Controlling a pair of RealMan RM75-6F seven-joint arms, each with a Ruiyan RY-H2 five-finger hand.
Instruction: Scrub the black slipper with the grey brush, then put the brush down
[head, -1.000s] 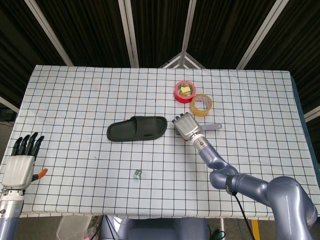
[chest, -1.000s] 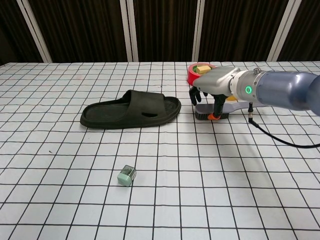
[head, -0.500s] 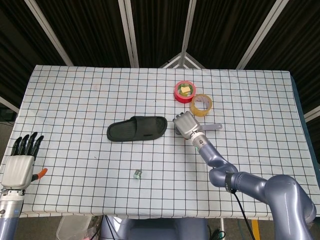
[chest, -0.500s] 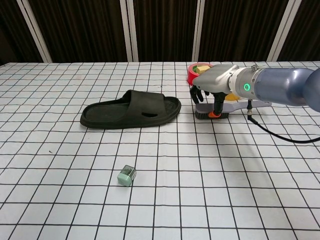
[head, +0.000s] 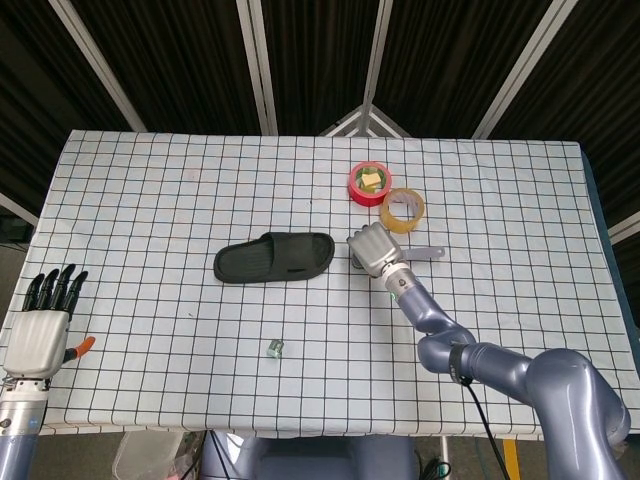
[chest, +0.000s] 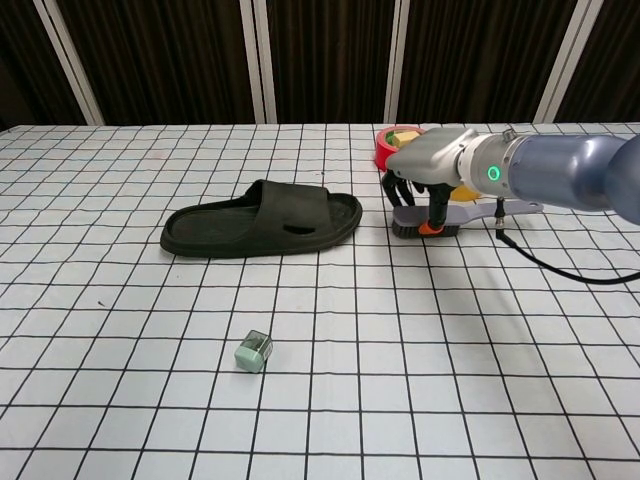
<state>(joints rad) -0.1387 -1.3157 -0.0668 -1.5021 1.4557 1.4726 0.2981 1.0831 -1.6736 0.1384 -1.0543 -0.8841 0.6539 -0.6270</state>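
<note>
- My right hand (chest: 428, 172) sat over the grey brush (chest: 455, 215), fingers curled down around its near end — thumb on the near side, the rest hidden behind. It looked like a grasp, with the bristles just off the cloth or barely touching; I could not tell which.
- The brush's handle (head: 428, 253) stuck out to the right of the hand in the head view.
- The black slipper (head: 273, 257) lay flat on the checked tablecloth (head: 150, 200), just left of the right hand and apart from it, toe end toward the brush.
- My left hand (head: 42, 326) was at the near left corner of the table, fingers straight and apart, holding nothing.
- Behind the brush stood a red tape roll (head: 368, 183) and a yellow tape roll (head: 404, 208), touching each other.
- A small green cube (chest: 253, 352) lay near me, well apart from the slipper.
</note>
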